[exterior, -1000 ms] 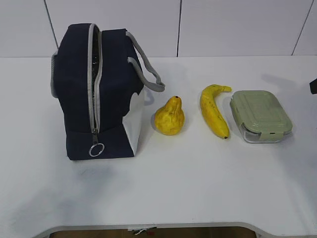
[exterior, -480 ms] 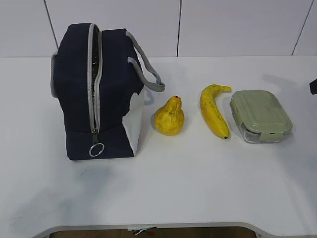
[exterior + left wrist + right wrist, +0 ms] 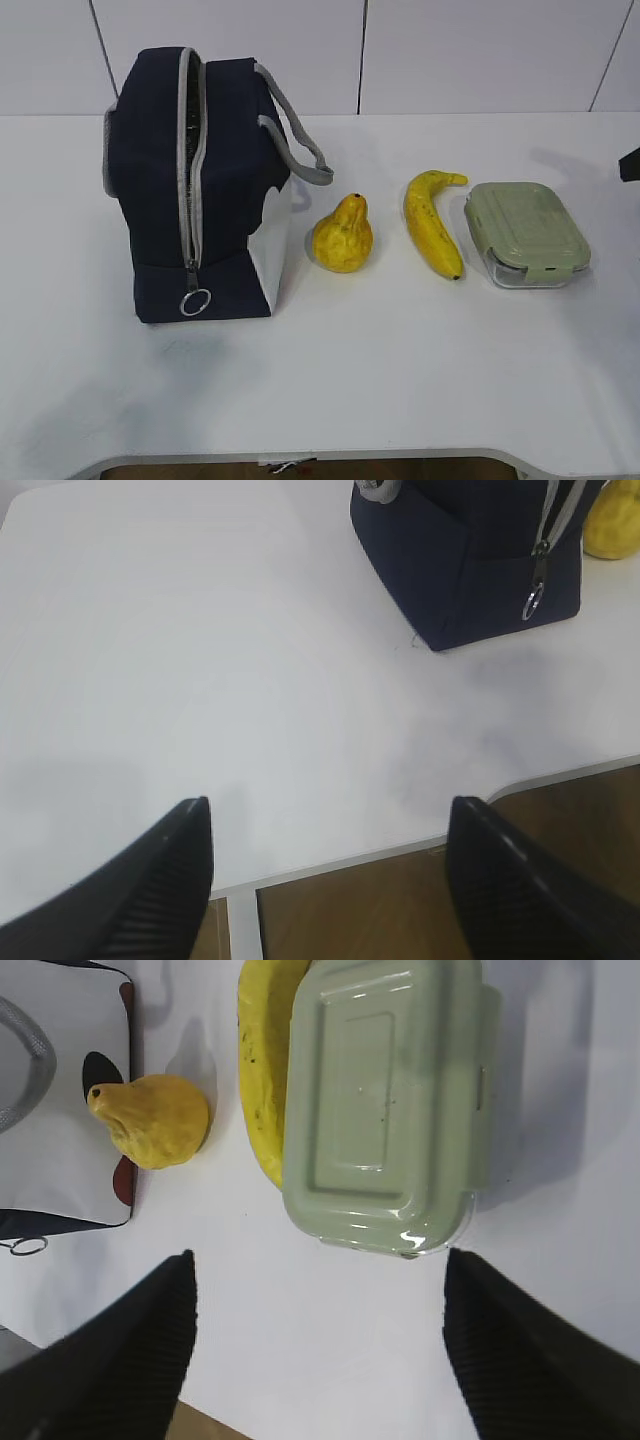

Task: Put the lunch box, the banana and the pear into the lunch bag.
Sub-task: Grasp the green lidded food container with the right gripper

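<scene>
Standing unchanged from a second ago on the white table (image 3: 400,380), the four task items keep their places; the only shift is a dark arm part (image 3: 630,165) at the right edge of the exterior view, now sitting slightly higher.

Nearest the camera, low in the wrist views, the left gripper (image 3: 330,880) hangs wide open and holding nothing over the table's front edge, and the right gripper (image 3: 320,1350) hangs equally spread and holding nothing just short of the lunch box.

Across the middle of the exterior frame lie one lunch bag (image 3: 160,190) at left, one pear (image 3: 342,236) just right of its white side panel, one banana (image 3: 430,225) right of centre, and one lunch box (image 3: 525,233) at right with its green lid on. The bag stands upright, its grey zipper running down the front to a ring pull (image 3: 195,301) at lower left, with the zipper gaping slightly near the top. Pear and banana are apart; in the right wrist view the lunch box overlaps the banana's edge, so contact cannot be told.

At the far top, a white panelled wall (image 3: 480,50) closes the frame.
</scene>
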